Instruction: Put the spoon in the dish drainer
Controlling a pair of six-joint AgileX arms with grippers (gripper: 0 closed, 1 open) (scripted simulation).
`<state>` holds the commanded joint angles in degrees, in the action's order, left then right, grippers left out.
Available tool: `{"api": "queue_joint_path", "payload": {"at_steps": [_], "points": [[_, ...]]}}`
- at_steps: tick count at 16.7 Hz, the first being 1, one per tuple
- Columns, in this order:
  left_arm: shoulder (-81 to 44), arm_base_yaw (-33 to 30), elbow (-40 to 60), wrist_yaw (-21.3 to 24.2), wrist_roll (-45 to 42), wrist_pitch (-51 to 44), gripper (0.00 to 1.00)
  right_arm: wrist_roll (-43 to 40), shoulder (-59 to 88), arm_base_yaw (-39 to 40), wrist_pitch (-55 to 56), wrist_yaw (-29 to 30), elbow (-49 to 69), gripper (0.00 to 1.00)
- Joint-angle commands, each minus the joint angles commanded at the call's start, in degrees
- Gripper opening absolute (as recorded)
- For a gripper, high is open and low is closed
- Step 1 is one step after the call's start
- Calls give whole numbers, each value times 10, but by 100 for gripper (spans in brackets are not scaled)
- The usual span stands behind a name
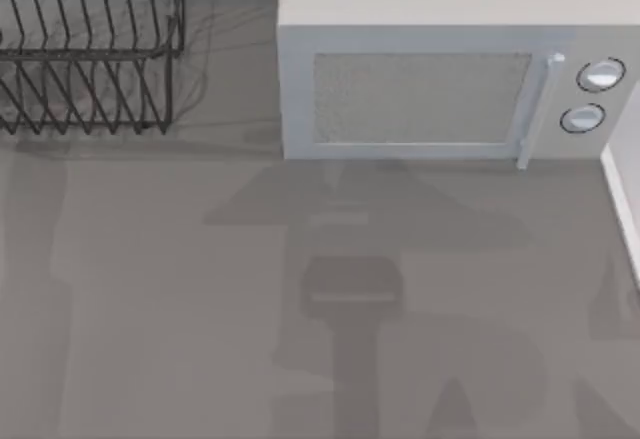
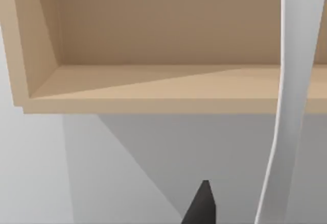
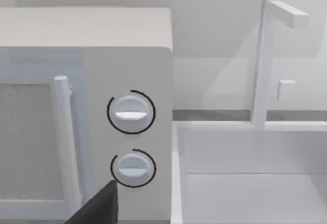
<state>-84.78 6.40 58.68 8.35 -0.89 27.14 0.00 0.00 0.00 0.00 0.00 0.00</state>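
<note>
Left gripper (image 2: 203, 209): showing at lower centre of its wrist view; I am unable to tell its grip. Right gripper (image 3: 97, 208): likewise, facing the microwave (image 3: 87, 106). Dish drainer (image 1: 90, 49): standing upper left, top view. Spoon (image 2: 291, 106): running top to bottom at frame right, near the left gripper.

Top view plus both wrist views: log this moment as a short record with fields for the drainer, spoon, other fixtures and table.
dish drainer: black wire rack at the table's back left corner, upright bars
spoon: slim white handle-like strip close to the left wrist camera, apparently carried; grip itself not visible
microwave: grey box at the back right, door closed, two round dials
shelf: open tan wooden box in the left wrist view
sink: white basin with tall faucet beside the microwave
table: grey surface with arm shadows
</note>
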Motion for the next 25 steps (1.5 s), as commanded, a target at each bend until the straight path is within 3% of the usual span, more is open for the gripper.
{"api": "queue_joint_path", "payload": {"at_steps": [5, 12, 25], "points": [[-131, -21, -46, -18, 0, 172, 0, 0, 0, 0, 0, 0, 0, 100], [-158, -26, -58, -23, 0, 204, 0, 0, 0, 0, 0, 0, 0, 100], [-158, -26, -58, -23, 0, 204, 98, 0, 0, 0, 0, 0, 0, 100]]}}
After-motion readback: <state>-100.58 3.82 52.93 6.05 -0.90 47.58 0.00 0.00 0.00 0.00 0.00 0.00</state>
